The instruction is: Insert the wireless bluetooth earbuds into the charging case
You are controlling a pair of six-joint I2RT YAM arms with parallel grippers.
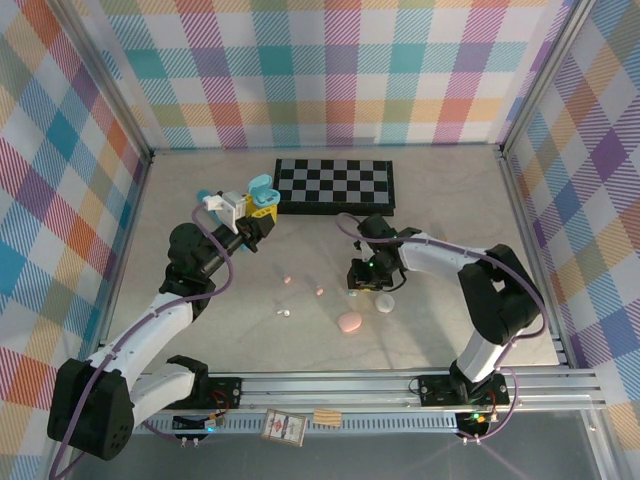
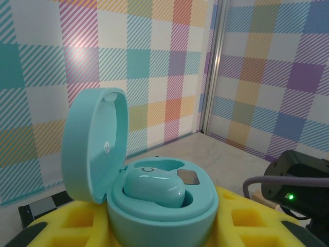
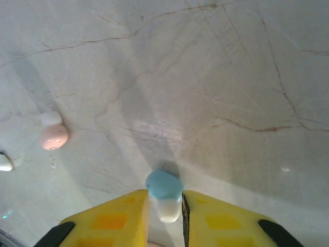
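Observation:
My left gripper (image 1: pixel 260 206) is raised over the back left of the table, its yellow fingers (image 2: pixel 56 229) shut on a teal charging case (image 2: pixel 164 206). The case's lid (image 2: pixel 95 144) stands open. One teal earbud (image 2: pixel 154 188) sits in a slot, and the slot beside it (image 2: pixel 187 177) is bare. Low over the table's middle, my right gripper (image 3: pixel 165 206) is partly open at a pale blue earbud (image 3: pixel 163 185) with a white tip, close to the marble. Two pink earbuds (image 1: pixel 286 279) (image 1: pixel 319 292) and a white one (image 1: pixel 282 313) lie loose on the table.
A pink case (image 1: pixel 349 322) and a white case (image 1: pixel 384 301) lie just near of my right gripper. A folded chessboard (image 1: pixel 335 186) lies at the back. Checked walls close in three sides. A pink bud (image 3: pixel 53 136) lies left of my right fingers.

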